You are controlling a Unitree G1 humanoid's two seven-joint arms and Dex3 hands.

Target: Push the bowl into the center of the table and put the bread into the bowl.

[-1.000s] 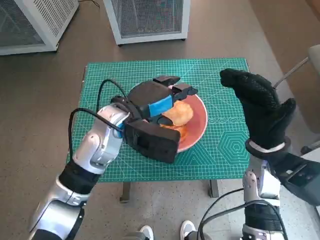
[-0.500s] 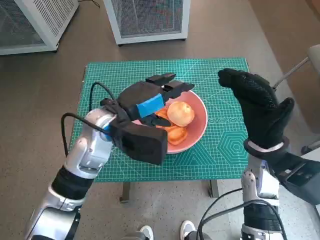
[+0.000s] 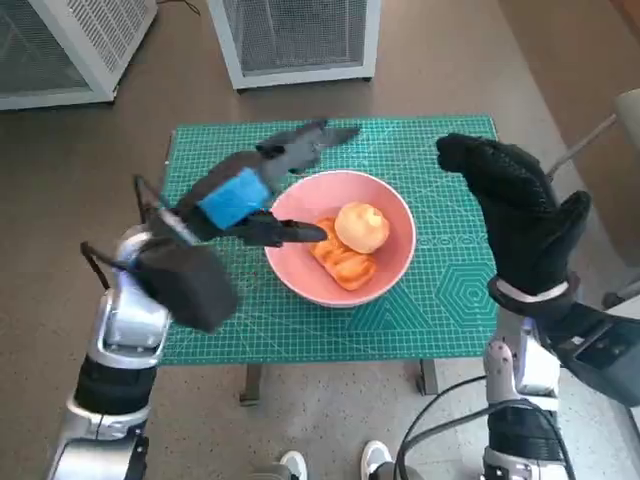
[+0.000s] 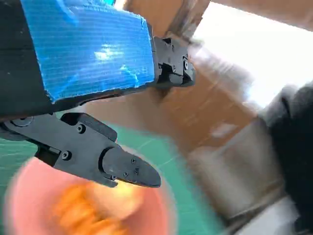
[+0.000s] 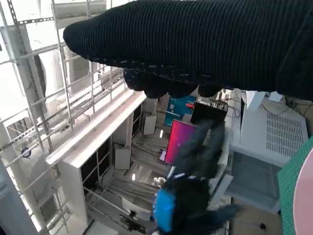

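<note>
A pink bowl [image 3: 375,275] sits near the middle of the green cutting mat [image 3: 450,300]. Inside it lie a round golden bread roll [image 3: 361,227] and a longer orange piece of bread [image 3: 343,264]. My left hand [image 3: 250,190], black with blue tape, hovers over the bowl's left rim with its fingers spread and holds nothing. The left wrist view shows blurred bread [image 4: 83,210] in the bowl [image 4: 24,205] below my left hand [image 4: 93,98]. My gloved right hand [image 3: 520,215] is raised above the mat's right side, fingers apart and empty; the glove [image 5: 205,44] covers the top of the right wrist view.
Two white mesh-sided units stand on the floor beyond the table, one behind the centre [image 3: 295,40] and one at the far left [image 3: 70,45]. A person's white shoes [image 3: 330,465] show below the table's front edge. A metal chair leg [image 3: 590,140] is at the right.
My left hand has lifted off the bowl and drawn back to the left, with its fingers spread. The bread it covered now lies uncovered in the bowl. The right hand stayed still.
</note>
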